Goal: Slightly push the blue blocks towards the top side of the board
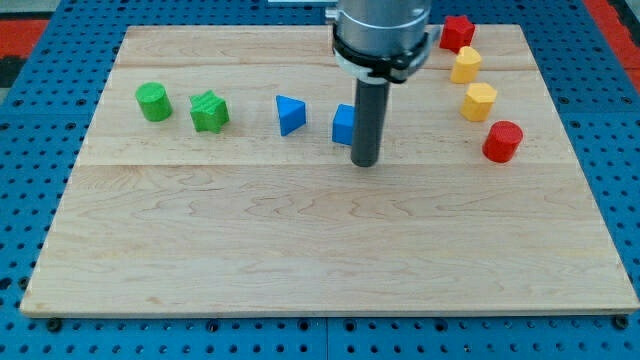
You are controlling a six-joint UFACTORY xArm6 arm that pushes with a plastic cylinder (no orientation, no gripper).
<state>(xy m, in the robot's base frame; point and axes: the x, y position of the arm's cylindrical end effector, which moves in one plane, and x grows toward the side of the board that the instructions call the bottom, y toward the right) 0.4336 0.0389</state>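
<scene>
no jaws on this arm at all, just a straight dark rod, smooth and matte, hanging from a grey metal collar; it grasps nothing. my tip (365,162) rests on the board just below and to the view's right of the blue cube (344,124), whose right side is hidden behind the rod, so i cannot tell whether they touch. the blue triangular block (290,115) sits a little to the view's left of the cube, apart from it. further left are a green star-shaped block (209,111) and a green cylinder (154,102). up at the view's right, a red block (457,32) of unclear shape, a yellow heart-shaped block, a yellow hexagonal block, and a red cylinder (502,141) run down in a loose column. the blocks look like hard plastic with faint ridges. the board (320,250) is pale wood with visible grain and plank seams, lying on a blue pegboard (25,150) dotted with holes.
</scene>
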